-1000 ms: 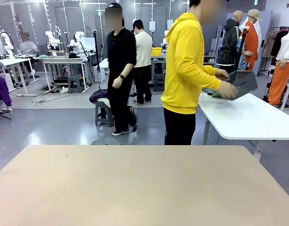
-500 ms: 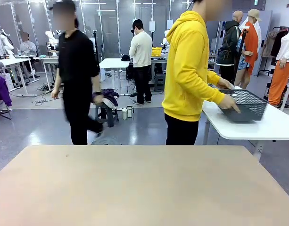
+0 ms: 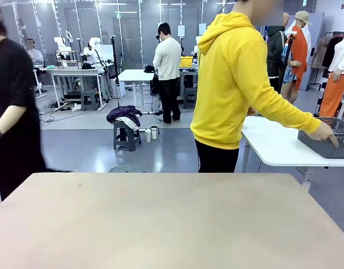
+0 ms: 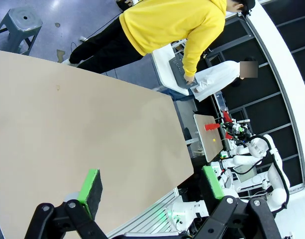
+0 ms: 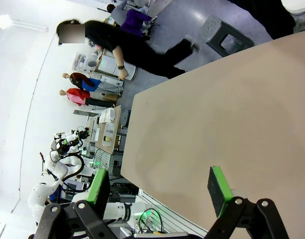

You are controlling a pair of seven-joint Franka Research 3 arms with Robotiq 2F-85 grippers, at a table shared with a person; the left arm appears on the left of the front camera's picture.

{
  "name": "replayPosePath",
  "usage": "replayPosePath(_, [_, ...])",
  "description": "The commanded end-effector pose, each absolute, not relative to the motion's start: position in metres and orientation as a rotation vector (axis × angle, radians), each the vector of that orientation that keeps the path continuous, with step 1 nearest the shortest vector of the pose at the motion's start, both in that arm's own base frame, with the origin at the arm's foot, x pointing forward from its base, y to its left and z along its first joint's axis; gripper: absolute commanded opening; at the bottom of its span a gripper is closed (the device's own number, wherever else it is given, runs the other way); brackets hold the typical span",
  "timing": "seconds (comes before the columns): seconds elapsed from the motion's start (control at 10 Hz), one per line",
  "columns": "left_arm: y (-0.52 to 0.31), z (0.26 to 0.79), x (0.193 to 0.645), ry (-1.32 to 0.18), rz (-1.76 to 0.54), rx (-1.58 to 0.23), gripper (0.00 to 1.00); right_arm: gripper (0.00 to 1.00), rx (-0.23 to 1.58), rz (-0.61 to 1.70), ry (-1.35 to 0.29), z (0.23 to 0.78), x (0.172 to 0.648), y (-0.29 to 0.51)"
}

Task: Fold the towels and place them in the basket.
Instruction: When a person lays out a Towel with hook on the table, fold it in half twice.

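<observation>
A smooth, matte beige table [image 3: 172,224] fills the lower front view. Behind it at upper centre, a person in a yellow hoodie [image 3: 233,84] leans right with one arm outstretched. Their hand [image 3: 328,134] rests on the dark lattice-sided basket [image 3: 329,149]. The basket sits on a glossy white table [image 3: 273,145] at the right edge, its long side running across the frame. The left gripper [image 4: 151,179] and right gripper [image 5: 159,186] hang wide open, gripping nothing.

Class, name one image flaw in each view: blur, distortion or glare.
Front view: the passer-by in black is motion-blurred, the table sharp. Left wrist view: wide-angle distortion bows the far wall. Right wrist view: overexposure whitens the upper-left background.
</observation>
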State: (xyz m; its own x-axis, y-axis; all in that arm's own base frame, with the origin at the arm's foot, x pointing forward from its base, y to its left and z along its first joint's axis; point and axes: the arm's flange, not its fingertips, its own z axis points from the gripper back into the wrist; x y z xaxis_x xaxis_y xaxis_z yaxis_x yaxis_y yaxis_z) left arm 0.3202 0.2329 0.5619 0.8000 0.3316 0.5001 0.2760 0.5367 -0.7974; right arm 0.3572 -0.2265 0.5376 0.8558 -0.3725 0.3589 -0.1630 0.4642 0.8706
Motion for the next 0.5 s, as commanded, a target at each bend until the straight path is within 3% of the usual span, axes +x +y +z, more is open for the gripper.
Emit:
replayPosePath(0.0, [0.2355,0.5642,0.3199,-0.665,0.021,-1.024,1.00,1.00,1.103,-0.132,-0.557,0.5383,0.3569,-0.2261])
replayPosePath(0.4, [0.2355,0.5642,0.3199,-0.665,0.021,-1.024,1.00,1.00,1.103,-0.132,-0.557,0.5383,0.3569,-0.2261])
